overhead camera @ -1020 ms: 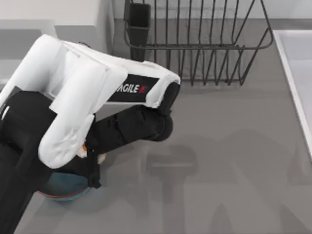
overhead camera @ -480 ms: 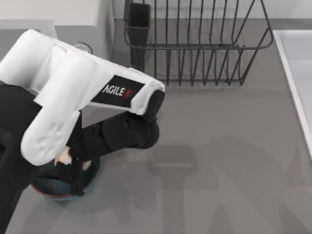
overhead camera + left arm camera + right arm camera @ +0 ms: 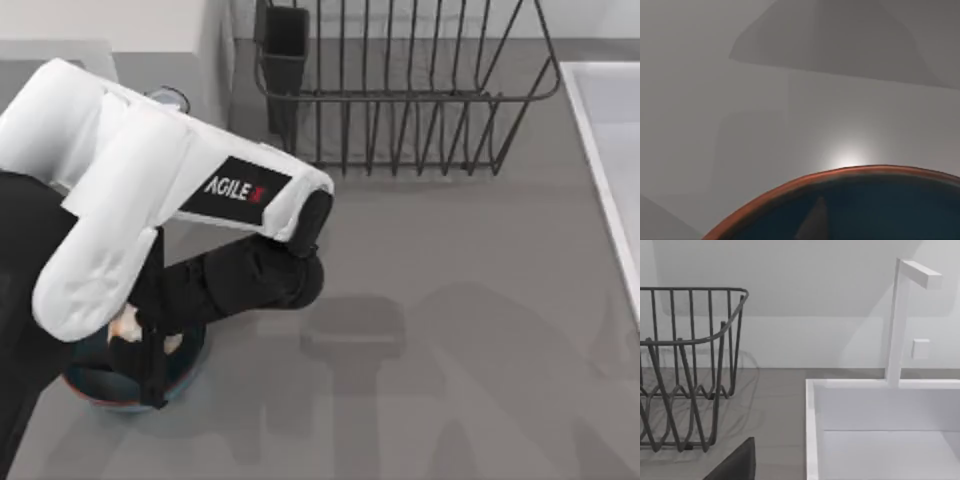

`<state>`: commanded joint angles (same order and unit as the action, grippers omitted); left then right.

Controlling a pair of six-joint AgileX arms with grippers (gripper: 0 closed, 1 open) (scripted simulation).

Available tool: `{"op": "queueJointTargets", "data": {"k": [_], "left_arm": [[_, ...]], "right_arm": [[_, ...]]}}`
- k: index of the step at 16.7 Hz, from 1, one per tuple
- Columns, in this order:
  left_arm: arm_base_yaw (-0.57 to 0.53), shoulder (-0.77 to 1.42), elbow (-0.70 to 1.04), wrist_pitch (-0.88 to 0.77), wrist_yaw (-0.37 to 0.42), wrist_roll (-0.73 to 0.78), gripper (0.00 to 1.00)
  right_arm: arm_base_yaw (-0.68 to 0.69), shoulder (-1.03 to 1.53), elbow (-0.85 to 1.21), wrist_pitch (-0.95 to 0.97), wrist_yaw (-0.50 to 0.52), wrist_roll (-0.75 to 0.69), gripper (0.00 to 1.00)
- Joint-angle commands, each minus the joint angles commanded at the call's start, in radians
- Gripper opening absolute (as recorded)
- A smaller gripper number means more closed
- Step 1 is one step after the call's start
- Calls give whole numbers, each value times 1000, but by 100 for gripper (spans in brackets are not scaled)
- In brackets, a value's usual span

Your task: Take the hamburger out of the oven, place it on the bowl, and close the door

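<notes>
The bowl [image 3: 850,210] looks like glazed ceramic — glossy dark blue inside, with a smooth reddish-brown rim. The grey surface [image 3: 480,330] is matt and smooth, with one soft highlight. The dish rack [image 3: 400,90] is thin dark wire. The sink [image 3: 880,440] is plain white — smooth, matt.

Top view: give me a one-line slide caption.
Left arm reaches over the blue bowl at the table's left, the hamburger under its wrist, a black wire rack behind.
</notes>
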<state>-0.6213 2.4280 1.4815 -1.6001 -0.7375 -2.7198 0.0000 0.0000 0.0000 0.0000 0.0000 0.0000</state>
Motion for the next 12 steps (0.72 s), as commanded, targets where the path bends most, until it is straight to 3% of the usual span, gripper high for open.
{"op": "queueJointTargets", "data": {"k": [11, 12], "left_arm": [[0, 0, 0, 0, 0, 0, 98], [0, 0, 0, 0, 0, 0, 100]], "right_arm": [[0, 0, 0, 0, 0, 0, 100], [0, 0, 0, 0, 0, 0, 100]]}}
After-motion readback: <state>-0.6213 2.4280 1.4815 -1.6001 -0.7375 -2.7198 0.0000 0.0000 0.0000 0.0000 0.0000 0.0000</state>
